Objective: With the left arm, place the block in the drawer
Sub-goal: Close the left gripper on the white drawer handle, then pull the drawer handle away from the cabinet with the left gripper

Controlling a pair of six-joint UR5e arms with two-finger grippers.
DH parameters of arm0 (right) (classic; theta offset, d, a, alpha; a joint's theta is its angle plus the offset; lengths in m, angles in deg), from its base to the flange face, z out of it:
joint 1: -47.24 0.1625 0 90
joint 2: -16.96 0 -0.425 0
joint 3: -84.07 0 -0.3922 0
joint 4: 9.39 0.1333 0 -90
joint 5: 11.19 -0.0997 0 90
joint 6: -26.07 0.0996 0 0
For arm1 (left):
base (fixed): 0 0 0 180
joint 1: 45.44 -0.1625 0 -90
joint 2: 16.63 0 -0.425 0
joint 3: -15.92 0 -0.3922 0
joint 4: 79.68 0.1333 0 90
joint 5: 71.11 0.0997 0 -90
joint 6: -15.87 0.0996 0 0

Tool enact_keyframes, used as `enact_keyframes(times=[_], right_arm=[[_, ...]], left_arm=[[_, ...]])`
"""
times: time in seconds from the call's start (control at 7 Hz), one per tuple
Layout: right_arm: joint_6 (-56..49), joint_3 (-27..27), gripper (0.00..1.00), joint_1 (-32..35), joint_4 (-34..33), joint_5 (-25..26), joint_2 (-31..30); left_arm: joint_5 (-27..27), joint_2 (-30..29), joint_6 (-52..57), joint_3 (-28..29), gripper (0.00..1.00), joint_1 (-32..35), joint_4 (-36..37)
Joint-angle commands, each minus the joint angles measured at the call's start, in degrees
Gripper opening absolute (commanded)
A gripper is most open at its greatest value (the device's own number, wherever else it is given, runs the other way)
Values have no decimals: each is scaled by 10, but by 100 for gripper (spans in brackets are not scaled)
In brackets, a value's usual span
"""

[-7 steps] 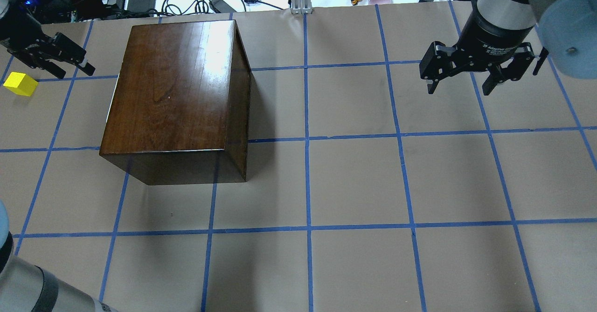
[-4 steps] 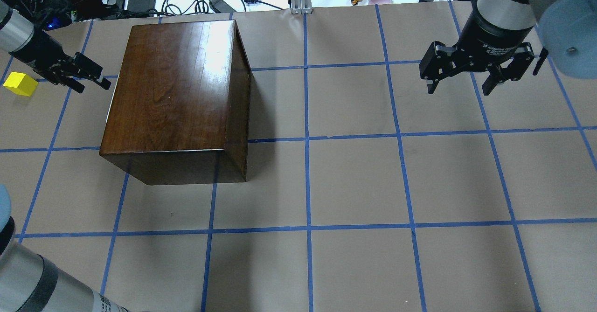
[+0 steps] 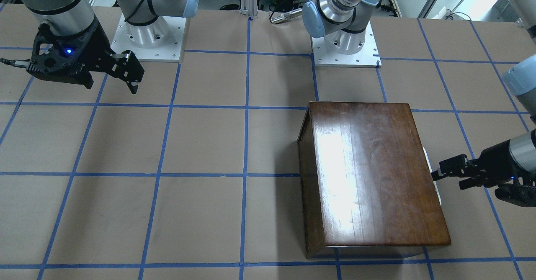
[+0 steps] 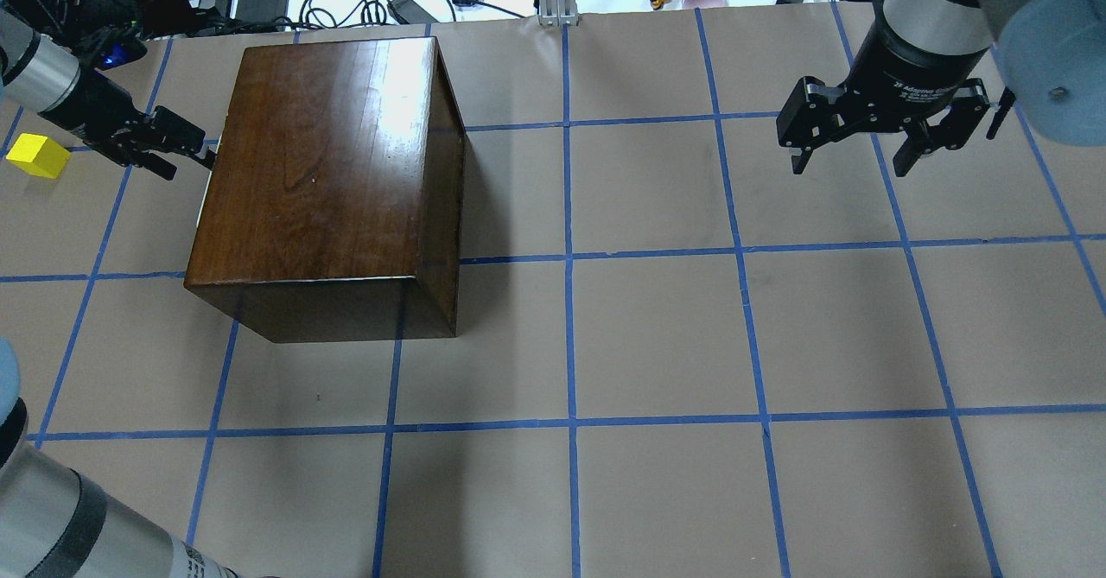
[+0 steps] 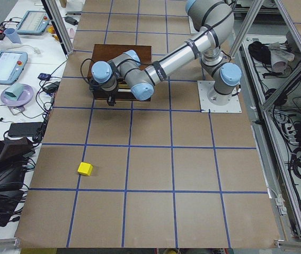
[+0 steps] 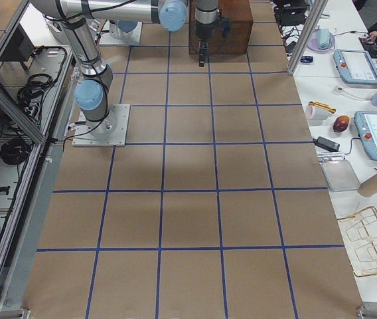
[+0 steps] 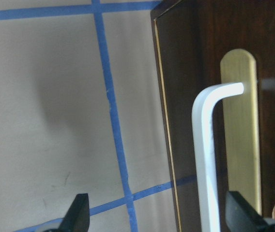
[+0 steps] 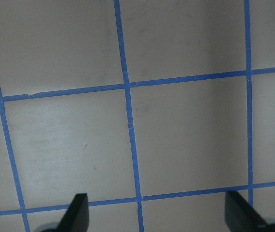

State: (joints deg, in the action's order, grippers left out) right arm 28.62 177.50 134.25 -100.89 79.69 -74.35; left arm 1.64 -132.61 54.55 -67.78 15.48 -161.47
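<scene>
— What do we meet first from our side of the bench?

— The wooden box (image 4: 320, 163), in the left half. Its drawer (image 7: 186, 96) is fully in, with the front turned to the left edge. The left gripper (image 4: 197, 150) is at that front with its fingers spread. The white handle (image 7: 203, 159) stands between them, not yet pinched, so the gripper grasps nothing.

— And farther out?

— The block (image 4: 37, 155) lies on the bench (image 4: 657, 336) toward the far left corner, apart from the gripper. The right gripper (image 4: 851, 168) hangs over the far right part, spread wide and empty.

— How will the block handle, we think?

— Light and stiff, with flat faces. We would pinch it on two opposite sides, near the middle. Its surface may be smooth, so a square grip is safer. The drawer we would pull by the handle, but the box could slide if the drawer sticks.

— What changed in the last second?

— The left gripper was already by the drawer front, and it has come down lower. Block, box and right gripper did not move.
</scene>
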Motion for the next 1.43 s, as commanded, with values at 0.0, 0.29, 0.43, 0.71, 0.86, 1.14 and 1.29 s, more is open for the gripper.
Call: enact_keyframes(times=[0.0,0.29,0.43,0.71,0.86,1.14,1.29], right_arm=[[0,0,100,0,0,0,0],[0,1,100,0,0,0,0],[0,0,100,0,0,0,0],[0,1,100,0,0,0,0],[0,0,100,0,0,0,0],[0,0,100,0,0,0,0],[0,0,100,0,0,0,0]], left_arm=[[-2,-2,0,-18,100,0,5],[-1,-7,-1,-19,100,-1,6],[2,-14,-1,-18,100,-1,6],[3,-19,8,-11,100,-4,6],[1,-21,27,-9,100,-13,5],[2,-28,57,-5,100,-24,6],[2,-34,61,8,100,-33,5]])
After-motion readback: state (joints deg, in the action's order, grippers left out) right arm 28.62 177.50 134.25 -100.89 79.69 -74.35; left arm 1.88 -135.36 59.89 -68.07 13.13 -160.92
